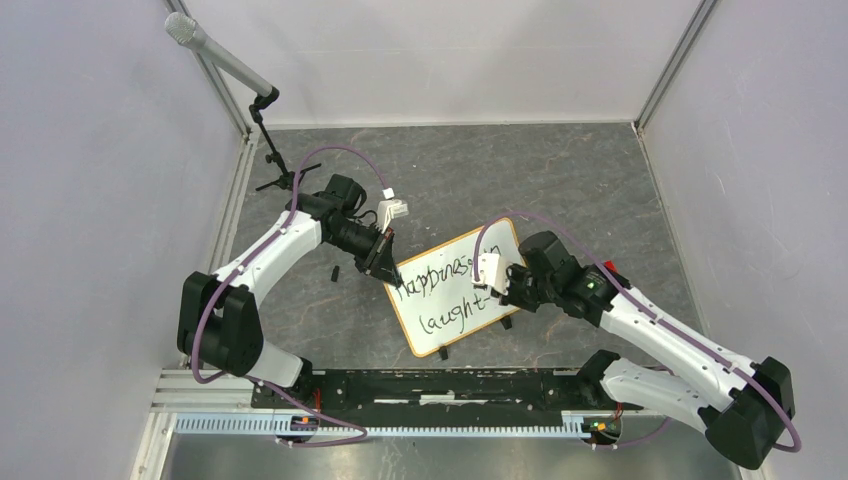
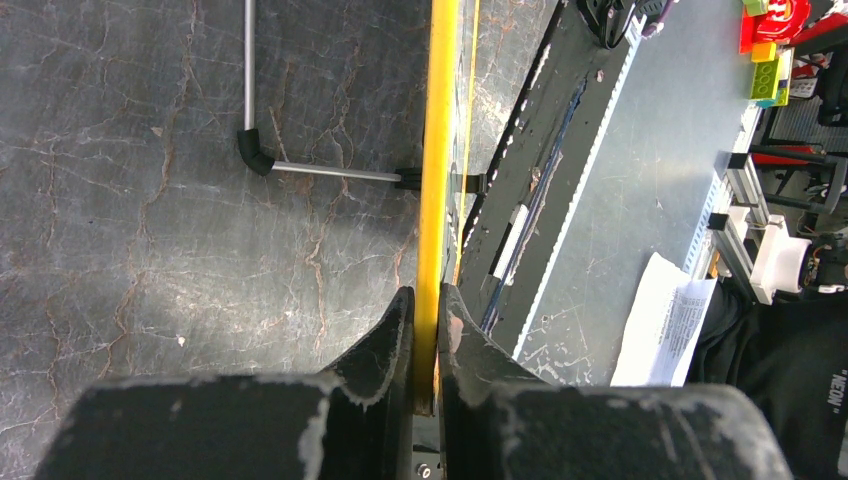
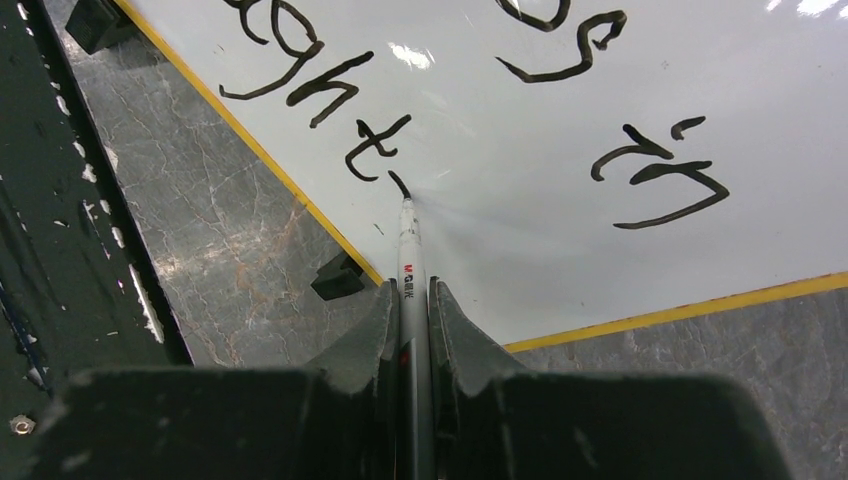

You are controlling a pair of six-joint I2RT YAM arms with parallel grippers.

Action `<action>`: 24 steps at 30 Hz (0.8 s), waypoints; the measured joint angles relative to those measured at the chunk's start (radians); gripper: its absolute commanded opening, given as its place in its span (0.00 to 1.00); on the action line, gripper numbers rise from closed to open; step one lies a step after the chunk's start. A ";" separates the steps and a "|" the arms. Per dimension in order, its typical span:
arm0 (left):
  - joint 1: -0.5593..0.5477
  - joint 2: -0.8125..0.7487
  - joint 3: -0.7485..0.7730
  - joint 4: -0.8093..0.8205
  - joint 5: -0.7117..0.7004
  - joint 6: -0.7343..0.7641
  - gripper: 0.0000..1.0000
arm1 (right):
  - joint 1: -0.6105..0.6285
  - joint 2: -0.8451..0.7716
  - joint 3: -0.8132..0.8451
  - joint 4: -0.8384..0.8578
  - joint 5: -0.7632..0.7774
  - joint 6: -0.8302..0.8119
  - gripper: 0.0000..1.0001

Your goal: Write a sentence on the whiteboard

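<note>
Holding the board: we see the left end effector (image 1: 386, 266) clamped on the upper left edge of the whiteboard (image 1: 437, 340); in the left wrist view its fingers (image 2: 395, 325) pinch the yellow-tan frame (image 2: 437, 150) edge-on.
Right end effector (image 3: 407, 292): closed around a slim silver marker (image 3: 409, 255), which runs straight up the middle of the right wrist view.
Marker tip: touching the white face (image 3: 520, 200), at the end of a short fresh stroke.
Whiteboard position: lower centre of the top view, held tilted over the dark marbled surface (image 1: 500, 170), turned so its right end sits higher in the frame.
Sentence (image 1: 437, 277): two dark handwritten lines; we read "Happiness in" above and "laught" below, then the short stroke at the tip.
Clip foot (image 3: 338, 277): small, black, at the board's frame, just left of the marker.
Microphone (image 1: 215, 50): upper left of the top view, on a thin black stand.
</note>
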 measured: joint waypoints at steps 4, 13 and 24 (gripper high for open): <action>0.000 0.000 0.000 0.000 0.000 0.000 0.02 | -0.005 -0.001 0.006 -0.013 0.015 -0.002 0.00; 0.000 0.000 0.000 0.000 0.000 0.000 0.02 | -0.010 0.003 0.038 -0.010 0.028 -0.004 0.00; 0.000 0.000 0.000 0.000 0.000 0.000 0.02 | -0.013 0.034 0.039 -0.010 -0.037 -0.005 0.00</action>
